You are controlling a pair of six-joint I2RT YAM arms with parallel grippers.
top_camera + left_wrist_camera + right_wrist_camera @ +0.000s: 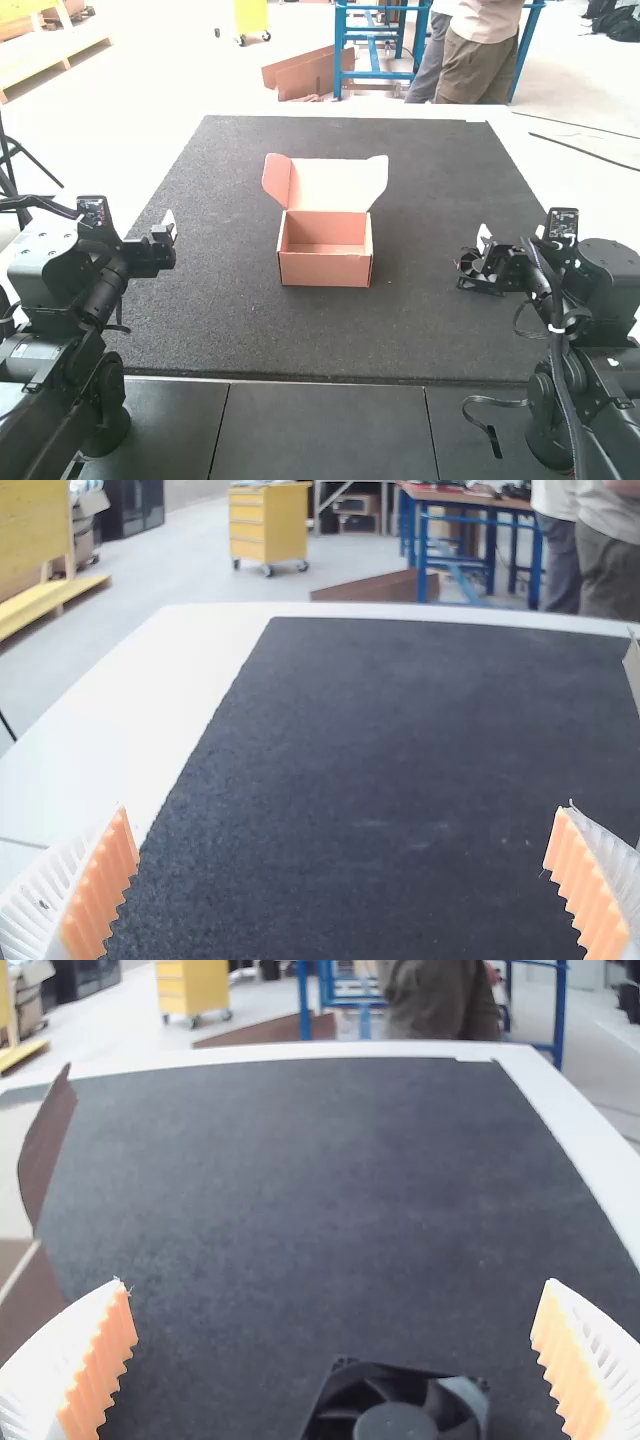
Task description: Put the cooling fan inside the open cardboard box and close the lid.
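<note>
Right wrist view: black round-hubbed fan (400,1415) by ribbed right tool (335,1295), released; left tool (340,820) released.

mat (420,200): black, rough, lies flat on table
table (130,710): white, bare strip showing around the mat

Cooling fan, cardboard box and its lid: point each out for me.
cooling fan (395,1422), right wrist view, on its centre hub.
cardboard box (325,268), high view, on its front wall.
lid (335,183), high view, on the raised flap's inner face.
</note>
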